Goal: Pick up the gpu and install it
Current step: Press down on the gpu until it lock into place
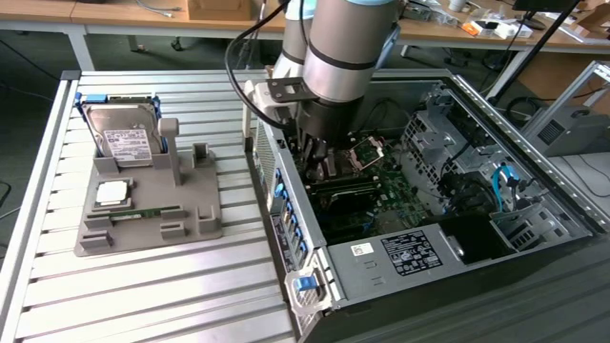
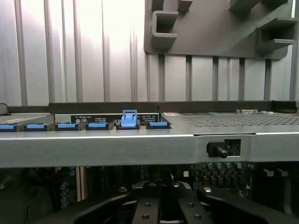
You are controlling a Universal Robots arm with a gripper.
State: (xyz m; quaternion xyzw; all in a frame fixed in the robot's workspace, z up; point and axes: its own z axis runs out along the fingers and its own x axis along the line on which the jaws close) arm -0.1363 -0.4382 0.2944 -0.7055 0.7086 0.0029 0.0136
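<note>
My gripper (image 1: 319, 158) reaches down into the open computer case (image 1: 419, 250), low over the motherboard (image 1: 381, 193) near the case's wall on the exterior view's left. Its black fingers (image 2: 140, 207) stand shut together in the wrist view, just inside the case's grey rim (image 2: 117, 147). Beside them, nearer the exterior camera, sits a thin dark card, the gpu (image 1: 322, 171), largely in view. I cannot tell how deep it sits in its slot.
On the slatted table (image 1: 143, 293), a grey holder tray (image 1: 196, 221) carries a hard drive (image 1: 128, 139), a processor (image 1: 111, 191) and a green memory stick (image 1: 143, 213). Blue clips (image 2: 129, 119) line the case's rear wall. Drive cages (image 1: 448, 143) and cables crowd the far side.
</note>
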